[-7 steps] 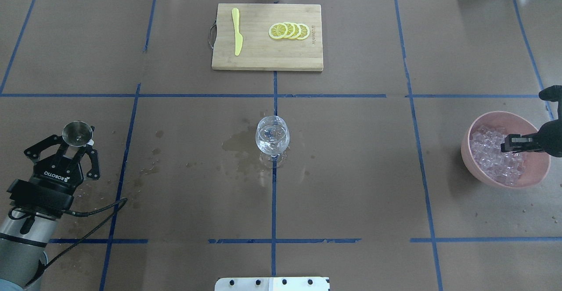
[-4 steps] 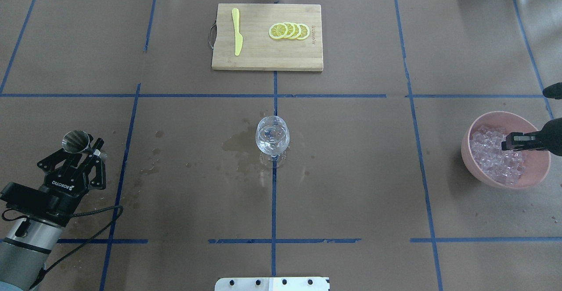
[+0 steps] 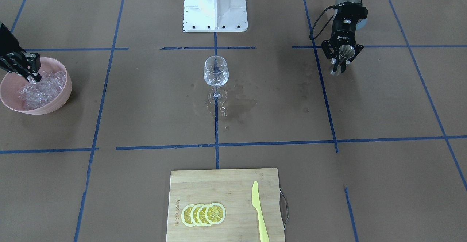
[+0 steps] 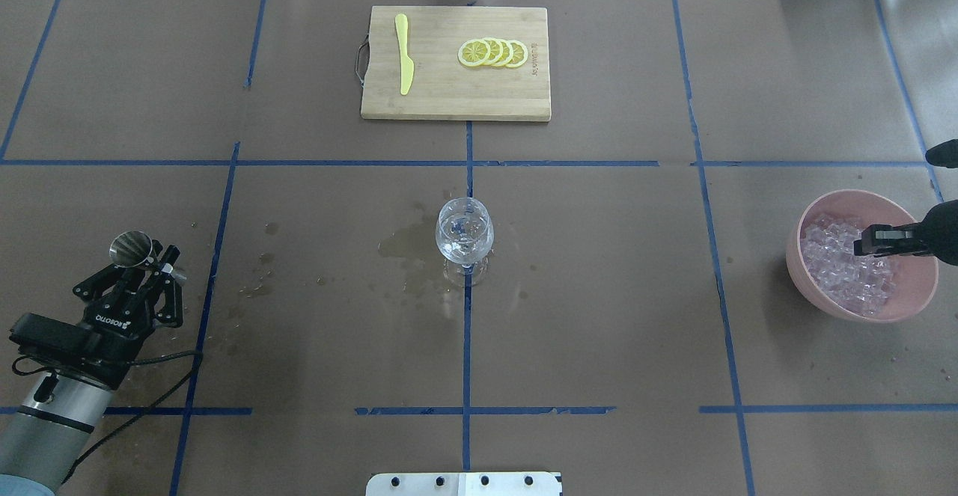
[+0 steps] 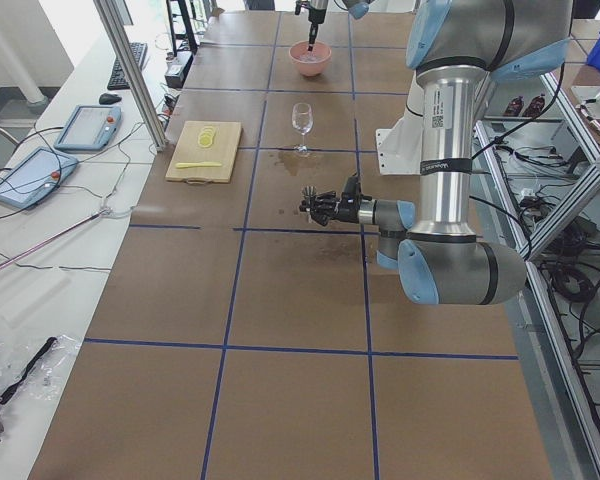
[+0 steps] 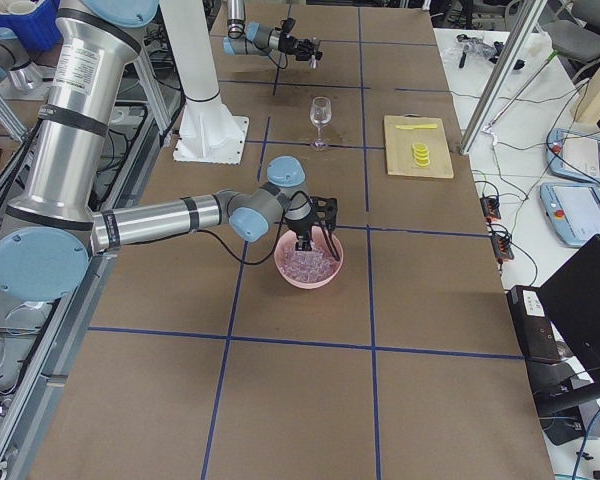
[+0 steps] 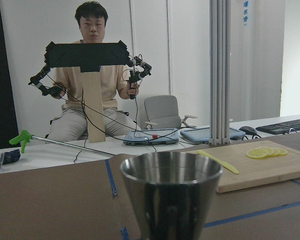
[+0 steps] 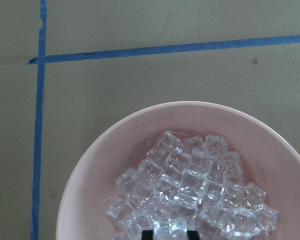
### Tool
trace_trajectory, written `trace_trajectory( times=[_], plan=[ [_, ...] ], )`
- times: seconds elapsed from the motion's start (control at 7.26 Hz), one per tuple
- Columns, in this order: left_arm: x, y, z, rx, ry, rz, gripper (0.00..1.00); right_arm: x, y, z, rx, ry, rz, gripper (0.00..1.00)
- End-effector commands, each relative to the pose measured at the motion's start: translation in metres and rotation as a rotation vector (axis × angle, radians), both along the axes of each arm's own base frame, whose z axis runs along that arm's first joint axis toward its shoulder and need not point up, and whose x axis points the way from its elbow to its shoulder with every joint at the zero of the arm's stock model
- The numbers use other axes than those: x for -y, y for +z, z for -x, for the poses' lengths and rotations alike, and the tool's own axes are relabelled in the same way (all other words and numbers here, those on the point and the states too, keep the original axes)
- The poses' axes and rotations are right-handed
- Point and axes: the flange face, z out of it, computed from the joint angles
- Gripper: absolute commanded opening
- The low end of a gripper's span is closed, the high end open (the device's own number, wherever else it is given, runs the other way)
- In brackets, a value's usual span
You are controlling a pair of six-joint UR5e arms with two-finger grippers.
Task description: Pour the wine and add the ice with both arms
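Observation:
A clear stemmed wine glass (image 4: pixel 464 236) stands at the table's centre; no wine can be seen in it. My left gripper (image 4: pixel 142 260) hovers low at the near left, shut on a steel jigger cup (image 4: pixel 131 248) that looks upright in the left wrist view (image 7: pixel 171 200). At the far right a pink bowl (image 4: pixel 844 306) holds heaped ice (image 4: pixel 834 260). My right gripper (image 4: pixel 870 242) reaches down into the bowl. In the right wrist view its tips (image 8: pixel 171 234) are pinched on one clear ice cube above the ice heap (image 8: pixel 190 185).
A wooden cutting board (image 4: pixel 456 99) at the far centre carries lemon slices (image 4: pixel 494 53) and a yellow knife (image 4: pixel 405 54). Wet stains (image 4: pixel 408 253) spread left of the glass. The white base block (image 3: pixel 215 4) sits at the near centre. A person sits beyond the table.
My left gripper has moved lower and turned, carrying the jigger cup with it. The right gripper has barely shifted over the ice.

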Motion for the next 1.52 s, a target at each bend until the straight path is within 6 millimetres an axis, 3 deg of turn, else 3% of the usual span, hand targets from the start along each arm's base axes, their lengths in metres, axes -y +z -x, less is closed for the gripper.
trace_trajectory(
  times=[0.0,0.28,0.41,0.69,0.83,0.96,1.38],
  plan=[
    [0.001,0.004,-0.006,0.090,-0.001,0.006,0.00,-0.001,-0.001,-0.001,0.001,0.004,0.000,0.00],
    [0.007,-0.004,-0.015,0.242,-0.013,0.015,0.00,0.000,-0.002,-0.001,-0.001,0.007,-0.002,0.00],
    [0.009,0.002,-0.012,0.296,-0.019,0.019,0.00,0.000,-0.002,-0.001,-0.002,0.008,-0.003,0.00],
    [0.009,0.028,0.012,0.377,-0.024,0.025,0.00,0.000,-0.002,-0.001,-0.002,0.008,-0.003,0.00],
    [0.011,0.029,0.018,0.377,-0.031,0.027,0.00,0.000,-0.002,-0.001,-0.002,0.008,-0.003,0.00],
    [0.011,0.020,0.021,0.297,-0.033,0.035,0.00,0.001,-0.002,0.000,-0.001,0.008,-0.004,0.00],
    [0.010,0.018,0.022,-0.063,-0.040,0.123,0.00,0.001,-0.002,0.000,-0.002,0.009,-0.005,0.00]
  ],
)
